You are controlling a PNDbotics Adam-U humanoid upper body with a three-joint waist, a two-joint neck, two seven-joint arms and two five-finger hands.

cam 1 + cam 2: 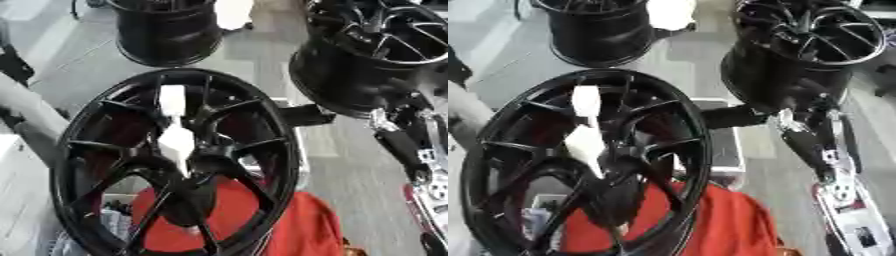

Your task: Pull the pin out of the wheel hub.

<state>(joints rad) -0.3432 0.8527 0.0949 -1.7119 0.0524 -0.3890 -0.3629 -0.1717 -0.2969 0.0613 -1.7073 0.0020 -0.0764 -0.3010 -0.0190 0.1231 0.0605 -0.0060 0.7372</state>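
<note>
A large black wheel hub (92,145) stands tilted toward me in the middle of both views. A white pin (176,137) sticks out of its centre among the spokes, with a white block-shaped upper end (171,99). My right arm (401,145) comes up from the lower right, black with a silver joint. Its dark hand (306,115) stops short of the hub's right rim, well apart from the pin. My left hand shows in neither view.
Two more black wheels stand behind, one at the back centre (166,35) and one at the back right (376,55). A red cloth (302,230) lies under the hub. A pale grey bar (26,107) slants along the left edge. Grey floor lies between the wheels.
</note>
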